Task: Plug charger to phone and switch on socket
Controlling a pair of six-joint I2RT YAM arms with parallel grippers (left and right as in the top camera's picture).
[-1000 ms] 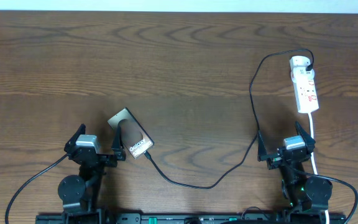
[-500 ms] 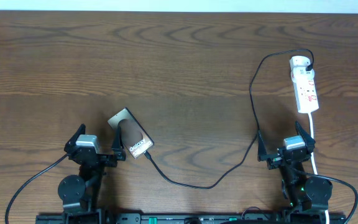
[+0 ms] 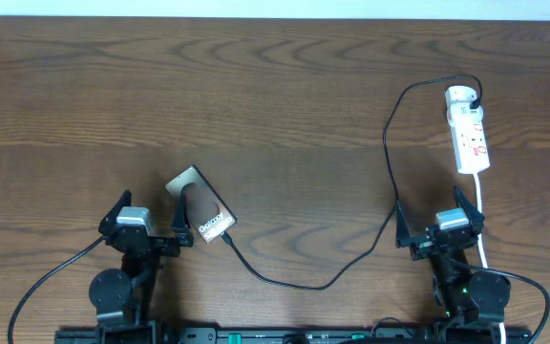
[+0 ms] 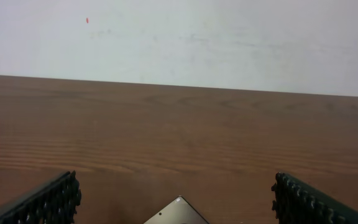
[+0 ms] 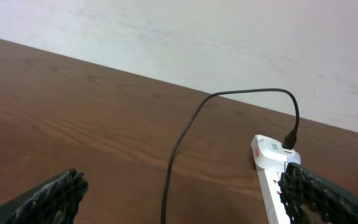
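Nearest the robot's base, finds the left gripper (image 3: 148, 222) just beside the flat rectangular smartphone (image 3: 201, 205) with the dark, tan-reflecting screen and white Galaxy lettering, jaws spread wide and holding nothing; confirms it from the left wrist view, with ribbed black fingers (image 4: 45, 200) at the lower corners and only a pale corner of the phone (image 4: 178, 214) poking up between. Finds the right gripper (image 3: 436, 218) well apart from the phone on the right arm's side, likewise spread and empty. Follows the long thin black charger cable (image 3: 313, 286) from its small plug tip, touching the phone's lettered end, off in a slack curve toward the right arm's side and out to the rounded far end of the narrow white power strip (image 3: 469, 129) with red markings, well apart from the phone and farther from the base. Cannot settle from overhead between a tip seated in the port and one merely lying against it. Reads, as a judgement, as the plugging step done or nearly so and the socket switch not yet touched. Calls next for checking the tip's seating, then for reaching the right gripper out to the strip and pressing its switch with one fingertip, without dragging the cable and tugging the tip off the phone.
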